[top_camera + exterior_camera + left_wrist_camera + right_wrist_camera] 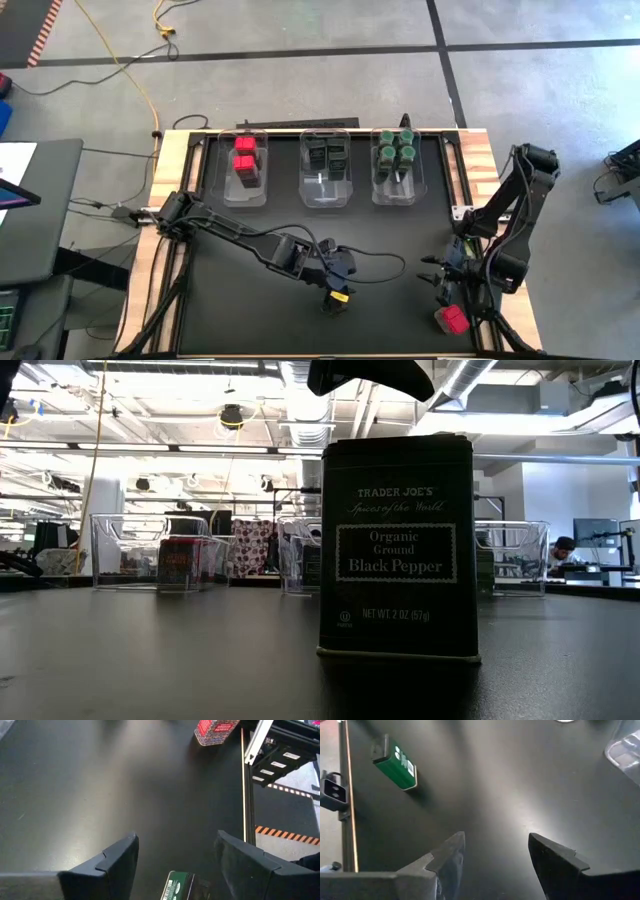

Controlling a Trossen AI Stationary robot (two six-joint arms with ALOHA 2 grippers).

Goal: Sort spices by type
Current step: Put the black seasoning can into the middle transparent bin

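Note:
A dark black pepper tin (398, 545) stands upright on its base on the black table, near the middle of the near edge. Its green, barcoded side shows in the wrist views (179, 887) (395, 759). My left gripper (177, 840) hangs above it (338, 290), open, its fingers clear of the tin's top. At the near right, my right gripper (437, 278) is open with nothing between its fingers (495, 837). A red-topped spice container (452, 318) rests on the table just nearer than that gripper.
Three clear bins stand in a row at the far side: the left one (245, 192) holds red spices, the middle one (325, 195) dark ones, the right one (395, 192) green-lidded jars. Bare black tabletop lies between the bins and the grippers.

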